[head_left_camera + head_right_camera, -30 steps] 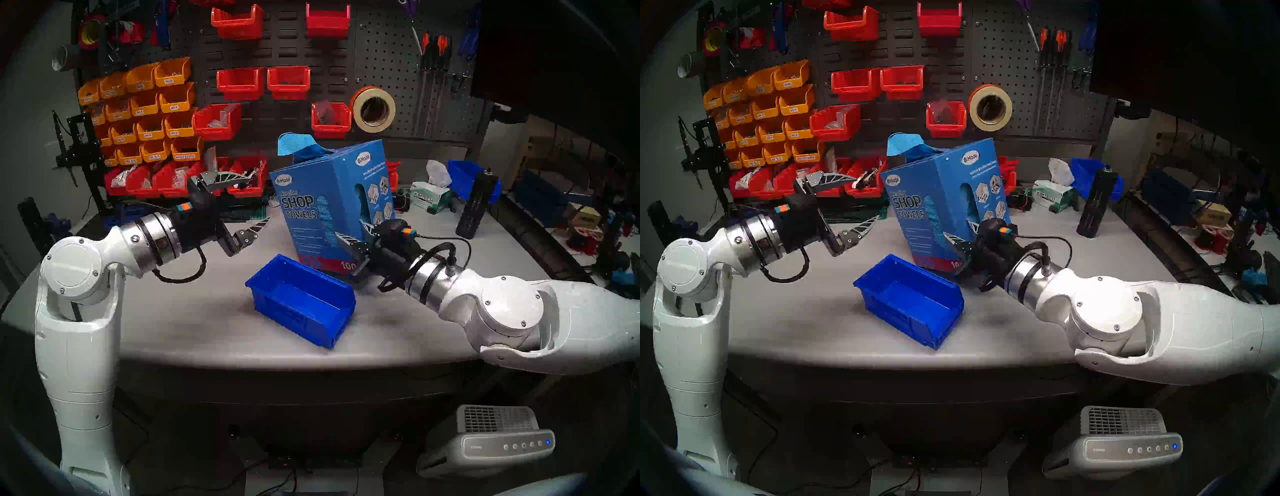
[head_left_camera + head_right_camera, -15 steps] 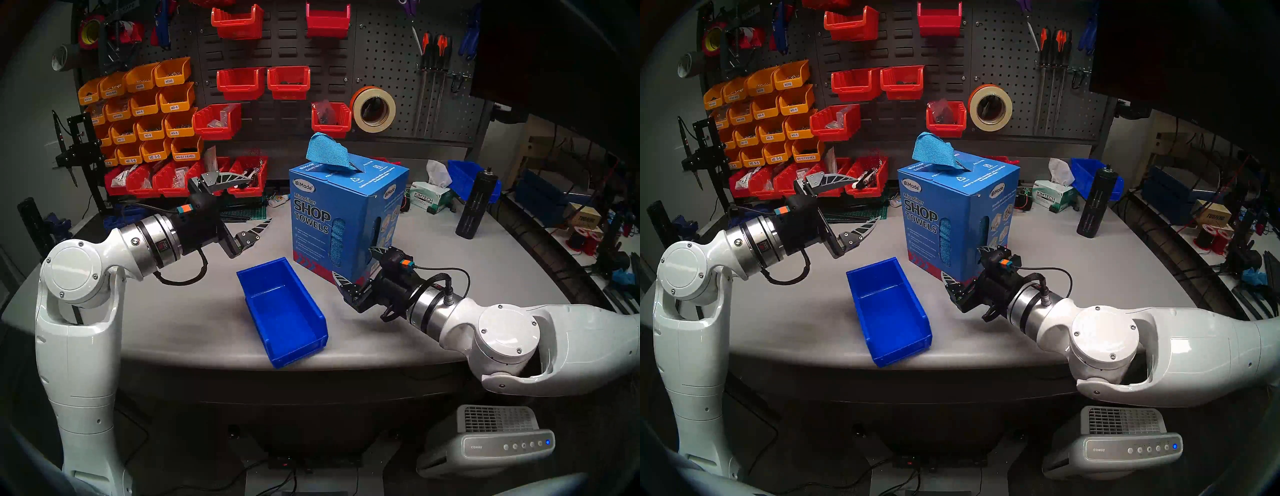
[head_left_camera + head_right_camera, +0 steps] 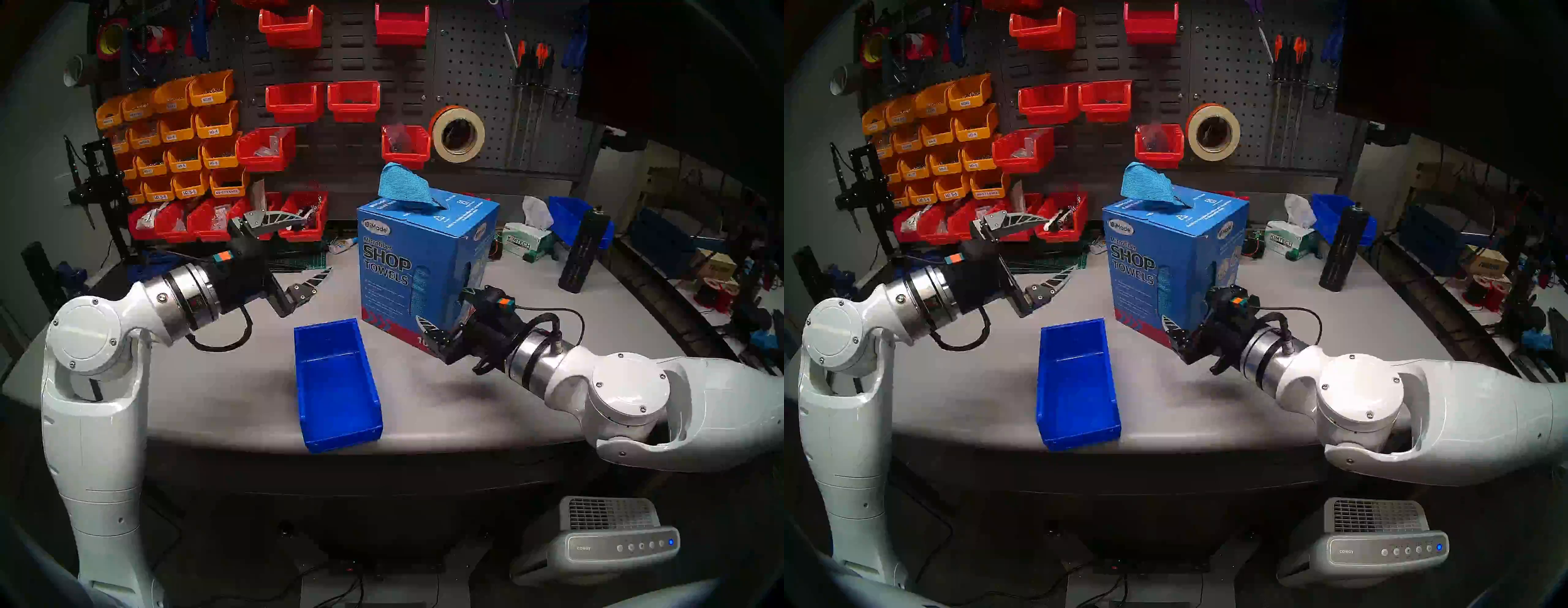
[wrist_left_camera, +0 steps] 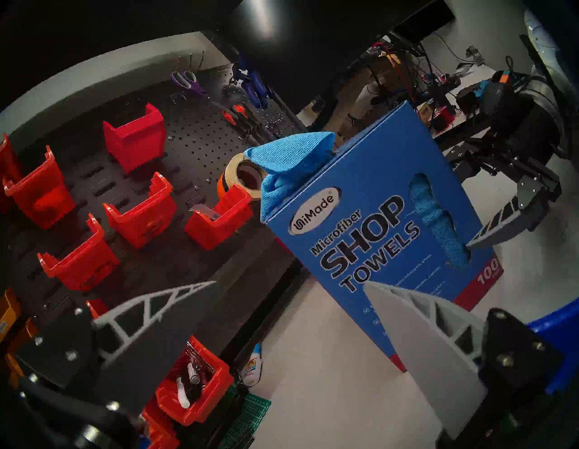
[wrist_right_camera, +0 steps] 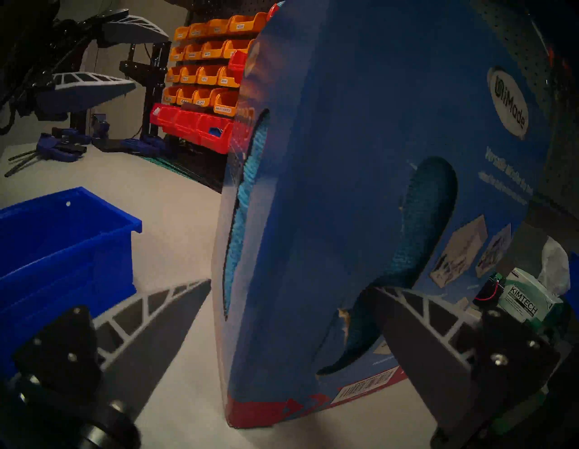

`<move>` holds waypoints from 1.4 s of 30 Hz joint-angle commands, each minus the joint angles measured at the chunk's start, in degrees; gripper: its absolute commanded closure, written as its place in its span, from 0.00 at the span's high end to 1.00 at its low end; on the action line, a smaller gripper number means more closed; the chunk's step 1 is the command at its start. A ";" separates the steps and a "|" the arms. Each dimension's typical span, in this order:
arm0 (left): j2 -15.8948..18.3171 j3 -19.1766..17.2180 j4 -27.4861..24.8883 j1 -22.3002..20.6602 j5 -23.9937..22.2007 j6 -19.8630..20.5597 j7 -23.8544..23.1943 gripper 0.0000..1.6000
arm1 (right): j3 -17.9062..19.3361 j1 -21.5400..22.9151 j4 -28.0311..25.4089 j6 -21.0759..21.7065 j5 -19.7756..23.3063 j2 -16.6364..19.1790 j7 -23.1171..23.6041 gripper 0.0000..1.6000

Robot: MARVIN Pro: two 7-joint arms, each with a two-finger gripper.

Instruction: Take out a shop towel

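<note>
A light blue shop towel (image 3: 402,187) sticks up out of the top slot of the blue "Shop Towels" carton (image 3: 407,263), which stands upright mid-table. It also shows in the left wrist view (image 4: 291,156) above the carton (image 4: 376,225). My left gripper (image 3: 319,243) is open and empty, in the air left of the carton, below towel height. My right gripper (image 3: 443,305) is open and straddles the carton's lower right corner (image 5: 313,219); one finger (image 5: 416,316) lies against the side window, where more towels show.
An empty blue bin (image 3: 343,441) sits at the table's front edge, in front of and left of the carton. A Kimtech tissue box (image 3: 526,244) and a black bottle (image 3: 583,250) stand at the back right. Red parts bins (image 3: 229,220) line the back left.
The carton was tipped to the left a second ago and now stands upright, further right. The blue bin has turned and slid towards the front edge. My right gripper dropped, then rose slightly; the left barely moved.
</note>
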 commanded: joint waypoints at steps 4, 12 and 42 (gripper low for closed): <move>-0.40 -0.26 -2.26 -0.61 -0.97 0.16 -0.11 1.00 | 4.81 5.03 -2.93 0.44 2.07 4.23 2.01 1.00; -0.83 -0.22 -2.97 -0.28 -1.20 0.44 -0.29 1.00 | 5.59 5.78 -5.53 2.46 4.50 5.85 3.12 1.00; -2.03 0.86 -3.86 -0.67 -1.36 1.13 -0.40 1.00 | 16.98 14.56 -7.53 6.34 10.52 7.62 -0.08 1.00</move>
